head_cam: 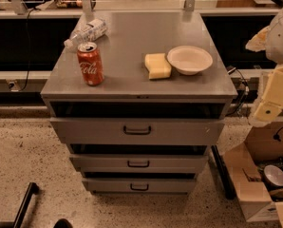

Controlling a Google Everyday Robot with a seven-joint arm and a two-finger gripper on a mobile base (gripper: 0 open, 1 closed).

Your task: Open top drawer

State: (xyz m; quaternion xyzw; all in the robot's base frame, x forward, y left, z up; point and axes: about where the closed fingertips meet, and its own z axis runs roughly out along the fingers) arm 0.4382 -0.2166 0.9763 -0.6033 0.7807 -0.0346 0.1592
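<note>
The top drawer [137, 131] is the widest of three grey metal drawers in a cabinet at the middle of the view. Its small dark bar handle [137, 130] sits at the centre of the front. A dark gap shows between the front's upper edge and the cabinet top [132, 46]. My gripper [267, 110] is at the right edge of the view, at the end of a cream and white arm. It hangs to the right of the cabinet, well above the top drawer, and touches nothing.
On the cabinet top stand a red cola can [90, 63], a lying plastic bottle [87, 32], a yellow sponge [157, 65] and a white bowl [189, 60]. The middle drawer [138, 164] and bottom drawer [139, 186] lie below. An open cardboard box [260, 175] stands at the right.
</note>
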